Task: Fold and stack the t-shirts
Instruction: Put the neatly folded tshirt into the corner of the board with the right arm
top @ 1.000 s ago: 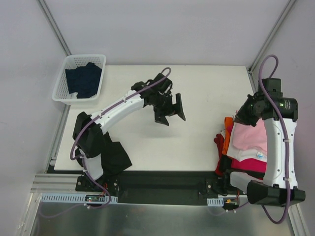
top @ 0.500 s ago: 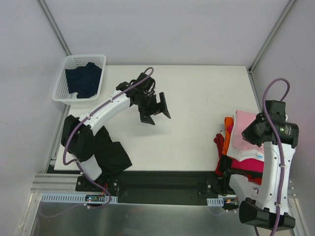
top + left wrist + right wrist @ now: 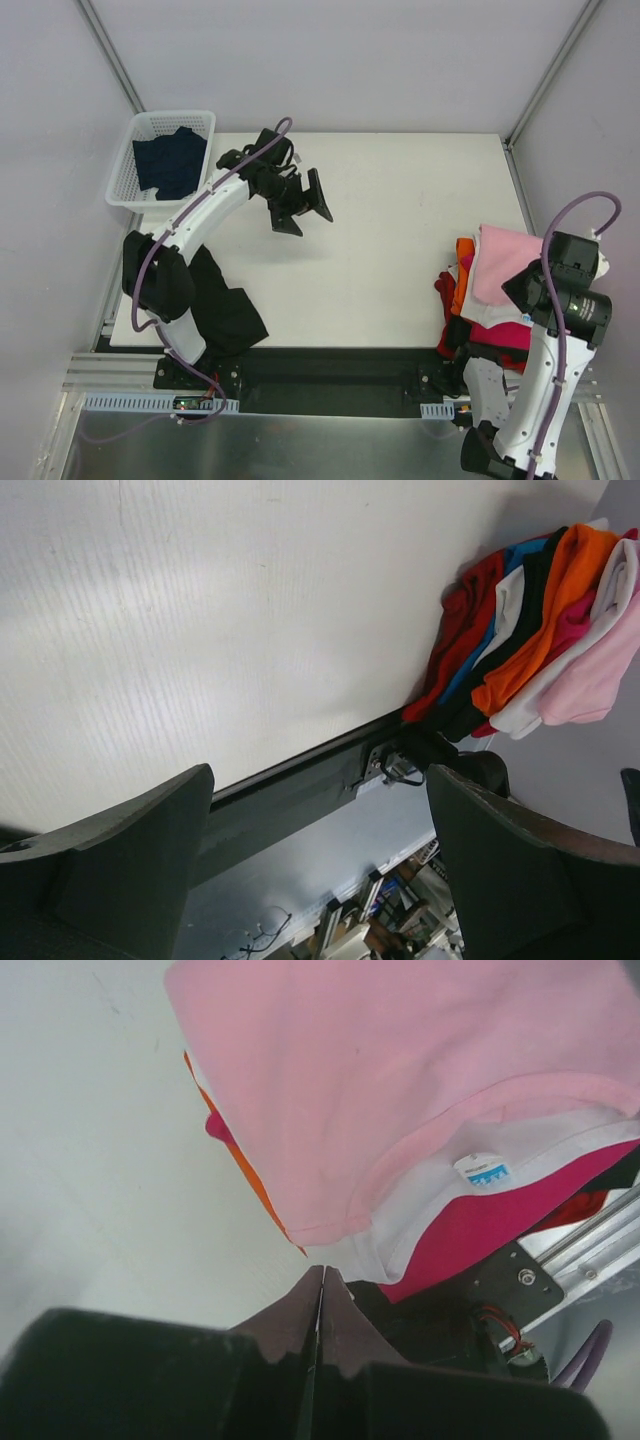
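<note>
A stack of folded t-shirts [image 3: 490, 285] lies at the table's right front edge, pink on top, then white, magenta, red and orange. In the right wrist view the pink tee [image 3: 420, 1080] lies just beyond my right gripper [image 3: 322, 1272], which is shut with nothing in it. My left gripper [image 3: 302, 203] hangs open and empty over the table's back left part. The left wrist view has the stack [image 3: 540, 630] far off and bare table between the fingers [image 3: 120, 880]. A black tee [image 3: 228, 308] drapes over the front left edge. A dark navy tee [image 3: 170, 162] sits in the basket.
The white basket [image 3: 125, 195] stands off the table's back left corner. The left arm's base is next to the black tee. The right arm [image 3: 570, 300] rises beside the stack at the right edge. White table [image 3: 400, 220] spans between the two arms.
My left gripper has swung back and left toward the basket, still open. The right arm has drawn back off the stack toward the near right, leaving the pink tee on top.
</note>
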Action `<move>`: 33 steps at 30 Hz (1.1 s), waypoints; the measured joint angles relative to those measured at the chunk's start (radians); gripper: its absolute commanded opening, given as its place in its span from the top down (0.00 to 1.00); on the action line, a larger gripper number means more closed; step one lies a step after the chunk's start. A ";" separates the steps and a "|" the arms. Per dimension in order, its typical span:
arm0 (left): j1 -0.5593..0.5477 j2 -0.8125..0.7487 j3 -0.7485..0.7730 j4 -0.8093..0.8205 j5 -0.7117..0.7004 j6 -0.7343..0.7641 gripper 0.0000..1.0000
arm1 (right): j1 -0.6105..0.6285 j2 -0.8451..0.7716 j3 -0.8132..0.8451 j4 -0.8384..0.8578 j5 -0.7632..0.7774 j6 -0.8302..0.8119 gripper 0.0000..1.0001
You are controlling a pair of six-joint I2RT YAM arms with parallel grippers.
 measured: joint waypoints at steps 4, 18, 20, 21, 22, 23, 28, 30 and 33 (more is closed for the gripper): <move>0.028 0.024 0.030 -0.008 0.026 0.031 0.11 | -0.008 0.032 -0.146 -0.002 -0.098 -0.001 0.99; 0.155 0.024 -0.082 -0.019 0.052 0.068 0.11 | -0.113 0.190 -0.343 0.015 -0.175 0.039 0.99; 0.155 0.001 -0.131 -0.018 0.052 0.073 0.11 | -0.127 0.222 -0.415 0.018 -0.231 0.055 0.99; 0.155 -0.016 -0.162 -0.017 0.051 0.075 0.11 | -0.130 0.237 -0.443 0.016 -0.254 0.061 0.99; 0.155 -0.031 -0.186 -0.019 0.051 0.076 0.11 | -0.131 0.258 -0.472 0.015 -0.285 0.073 0.99; 0.155 -0.053 -0.226 -0.015 0.051 0.078 0.11 | -0.131 0.272 -0.488 0.018 -0.303 0.081 0.99; 0.155 -0.122 -0.367 -0.037 0.050 0.092 0.12 | -0.134 0.361 -0.496 0.030 -0.339 0.109 0.99; 0.154 -0.123 -0.385 -0.043 0.050 0.095 0.12 | -0.135 0.399 -0.475 0.027 -0.333 0.115 0.99; 0.154 -0.123 -0.389 -0.041 0.050 0.097 0.12 | -0.135 0.463 -0.435 0.019 -0.324 0.122 0.99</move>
